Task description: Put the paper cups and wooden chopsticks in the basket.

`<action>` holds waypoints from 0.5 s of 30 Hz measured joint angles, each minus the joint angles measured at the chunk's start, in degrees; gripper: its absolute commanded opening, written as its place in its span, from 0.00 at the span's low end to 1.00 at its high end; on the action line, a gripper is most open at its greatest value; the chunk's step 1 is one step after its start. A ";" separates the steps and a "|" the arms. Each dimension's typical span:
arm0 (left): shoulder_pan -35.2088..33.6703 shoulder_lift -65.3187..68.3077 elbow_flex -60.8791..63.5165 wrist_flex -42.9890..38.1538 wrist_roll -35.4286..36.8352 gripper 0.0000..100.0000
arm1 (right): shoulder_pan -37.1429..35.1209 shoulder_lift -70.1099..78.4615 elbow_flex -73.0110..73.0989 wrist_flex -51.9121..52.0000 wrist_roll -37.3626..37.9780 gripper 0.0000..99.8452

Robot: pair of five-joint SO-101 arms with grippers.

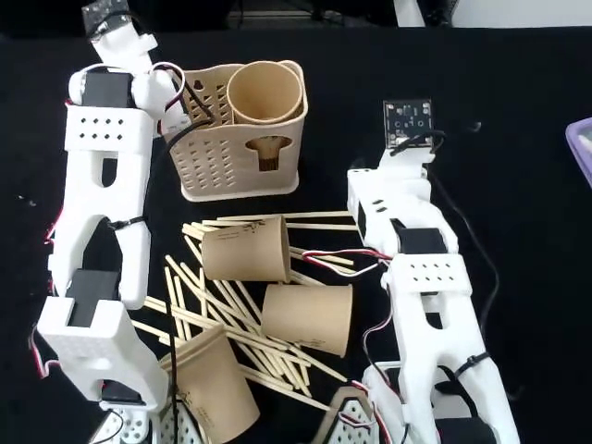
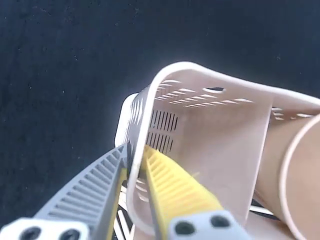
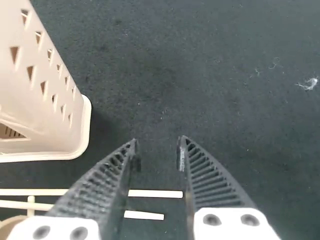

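Three cups lie on their sides over a scatter of chopsticks (image 1: 231,310) in the lower middle of the high view. One cup (image 1: 211,384) is at the bottom edge, a second cup (image 1: 308,319) sits just right of centre, and a third cup (image 1: 246,248) lies above them.

Farther up, the right gripper (image 3: 157,150) hangs with its fingers apart and nothing between them. It is over the black table (image 3: 225,60), just past the ends of two chopsticks and beside a corner of the basket (image 1: 236,153).

The basket stands upright at the upper centre-left of the high view, with a fourth cup (image 1: 265,91) standing inside. The left gripper (image 2: 135,150) is pinched on the basket's wall, grey finger outside and yellow finger inside.

The main risk is probably that pinch. Any pull or lift by the left arm could drag or tip the light basket and spill the cup already in it.

The chopsticks look thin and lie flat and crossed, so a grab may slip off. It could also hook neighbouring sticks and set the cups resting on them rolling.

With both arms close to the basket, they could also knock each other.
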 measured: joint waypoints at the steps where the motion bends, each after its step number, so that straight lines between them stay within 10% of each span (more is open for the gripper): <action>1: 0.00 0.00 0.00 0.00 -0.88 0.12 | 0.00 0.00 0.00 0.00 0.00 0.13; 15: -6.86 0.35 -16.70 5.45 -14.51 0.18 | 0.00 0.00 -0.88 2.29 0.00 0.14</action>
